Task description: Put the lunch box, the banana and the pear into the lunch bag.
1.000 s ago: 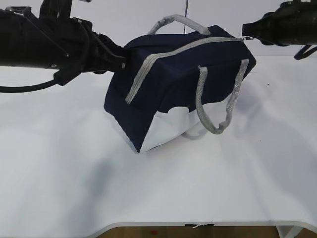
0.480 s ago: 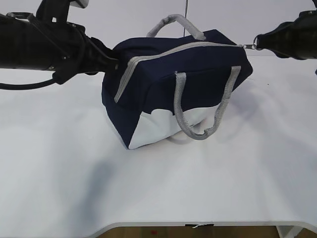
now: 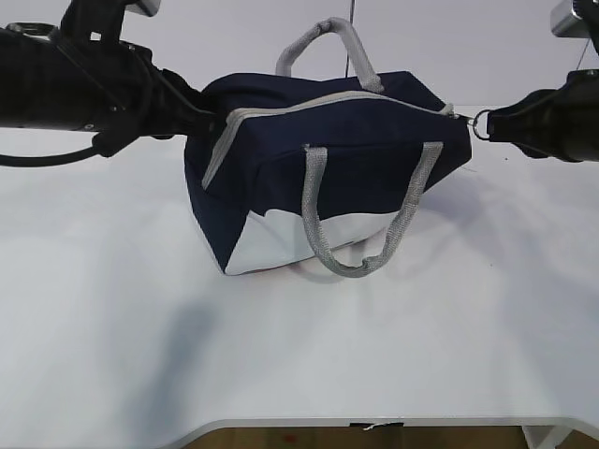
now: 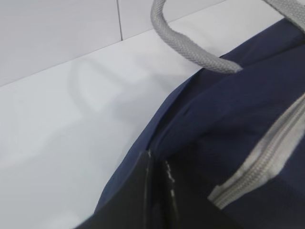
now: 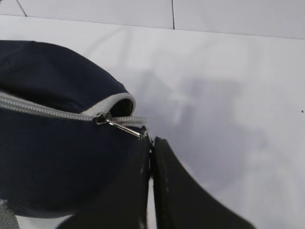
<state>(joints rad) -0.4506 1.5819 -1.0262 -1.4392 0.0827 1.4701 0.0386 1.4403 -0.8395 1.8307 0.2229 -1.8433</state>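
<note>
The lunch bag [image 3: 328,178] sat on the white table [image 3: 281,355], zipper [image 3: 374,96] shut along its top, strung between two arms. The left gripper [image 4: 157,191] was clenched on navy fabric at the bag's left end, fingers pressed together. The right gripper [image 5: 150,157] pinched the zipper's ring pull [image 3: 481,123] at the opposite end, its jaws closed on the metal. No lunch box, banana or pear was in view. The risk from here: the thin pull could slip from the pinch, or the left hold give way and let the light bag drag across the table.
</note>
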